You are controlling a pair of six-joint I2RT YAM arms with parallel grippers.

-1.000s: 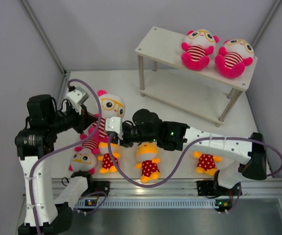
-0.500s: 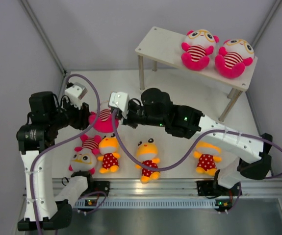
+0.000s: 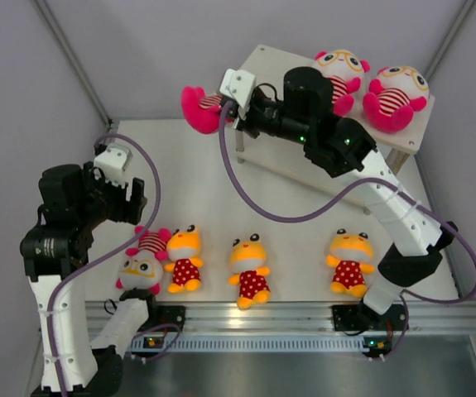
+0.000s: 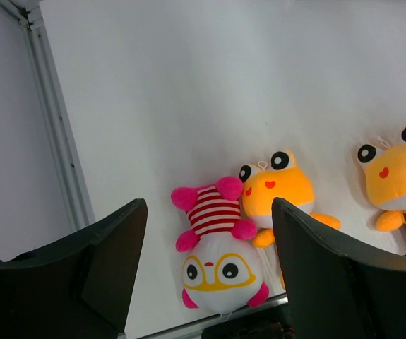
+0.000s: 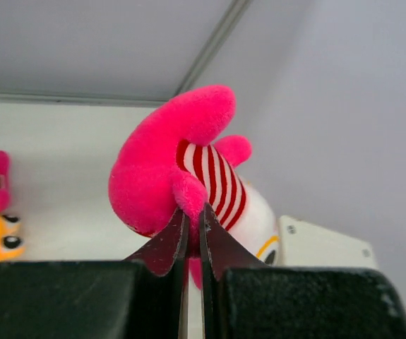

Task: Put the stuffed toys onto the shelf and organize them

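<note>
Held toy [image 5: 162, 169], in right gripper [image 5: 194, 215] with black fingers [image 5: 159, 248]: hot pink, red-white striped shirt. Left shelf toy [image 3: 335, 81], right shelf toy [image 3: 396, 98] and corner toy [image 3: 143, 263] at the table's near-left: same pink and stripes, white faces, yellow glasses. Left yellow toy [image 3: 184, 258], middle yellow toy [image 3: 250, 266], right yellow toy [image 3: 350, 261]: yellow-orange, red outfits with white dots, black eyes. Shelf [image 3: 268, 64] pale cream, silver legs. Table [image 3: 196, 174] white. Cables [image 3: 283, 219] purple.
</note>
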